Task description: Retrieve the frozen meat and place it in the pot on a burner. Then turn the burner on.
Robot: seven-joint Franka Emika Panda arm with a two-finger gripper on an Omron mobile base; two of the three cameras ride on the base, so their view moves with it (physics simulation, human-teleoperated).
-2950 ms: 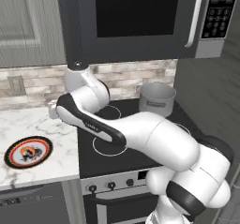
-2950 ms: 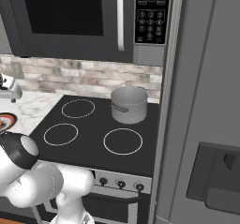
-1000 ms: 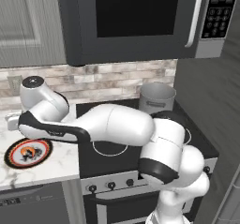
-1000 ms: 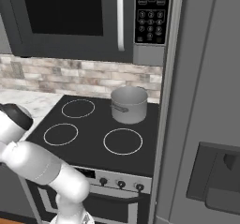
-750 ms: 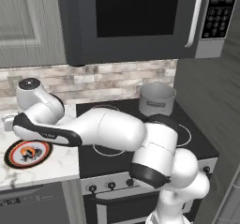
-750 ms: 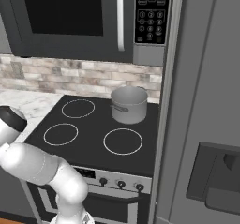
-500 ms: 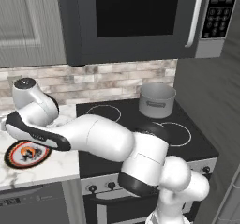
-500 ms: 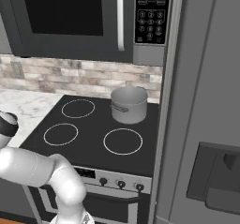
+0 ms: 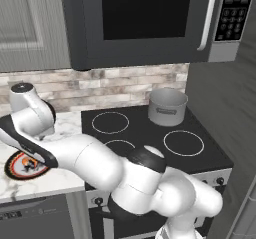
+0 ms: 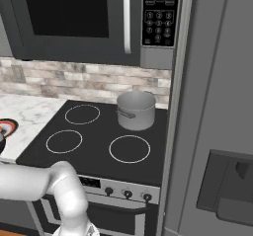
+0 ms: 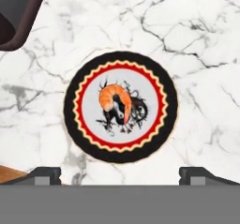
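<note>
1. The gripper (image 11: 120, 174) hangs over the marble counter (image 11: 206, 40), jaws spread wide and empty.
2. The frozen meat (image 11: 114, 101) lies straight ahead of the gripper, centred on the plate (image 11: 120, 64).
3. Nothing is done yet: meat unlifted, the pot (image 9: 167, 106) on a rear burner of the stove (image 10: 101, 153) empty, burner apparently off.
4. Bare marble surrounds the plate, allowing an open approach.

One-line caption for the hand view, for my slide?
Open gripper above the frozen meat on a black-and-red plate, marble counter.
</note>
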